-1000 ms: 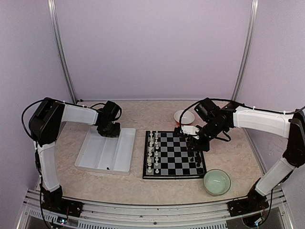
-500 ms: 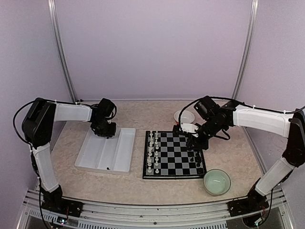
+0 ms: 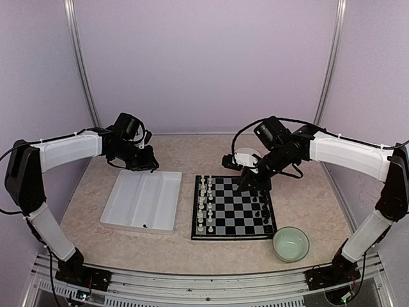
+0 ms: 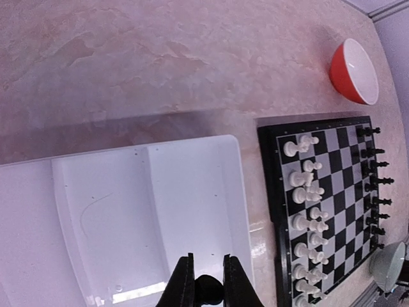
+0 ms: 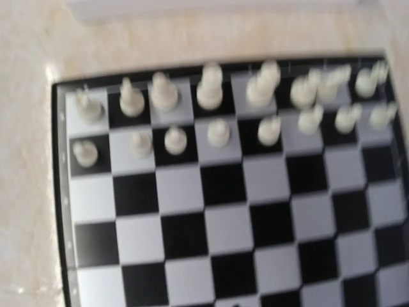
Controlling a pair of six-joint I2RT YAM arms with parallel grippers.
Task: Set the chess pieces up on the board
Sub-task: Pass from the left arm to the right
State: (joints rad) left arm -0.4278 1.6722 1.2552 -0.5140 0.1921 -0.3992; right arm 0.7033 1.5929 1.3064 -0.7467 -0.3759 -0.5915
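The board [image 3: 233, 211] lies mid-table, with white chess pieces [image 3: 204, 204] in two columns along its left side and several black chess pieces [image 3: 262, 210] on its right. My left gripper [image 3: 146, 165] hovers at the far edge of the white tray [image 3: 128, 204]. In the left wrist view that gripper [image 4: 207, 259] is shut on a small black chess piece [image 4: 209, 289]. My right gripper [image 3: 248, 181] hangs over the board's far right corner. Its wrist view shows only the board [image 5: 211, 236] and white pieces [image 5: 211, 96], not its fingers.
A red bowl [image 3: 246, 155] stands behind the board, partly hidden by the right arm. A pale green bowl [image 3: 291, 244] sits near the board's near right corner. One small dark speck [image 3: 146, 225] lies in the tray. Purple walls close in the sides and back.
My left gripper has risen from the tray and moved slightly toward the back, jaws closed on a black piece. The right gripper has lifted from the board's right side toward its far edge.
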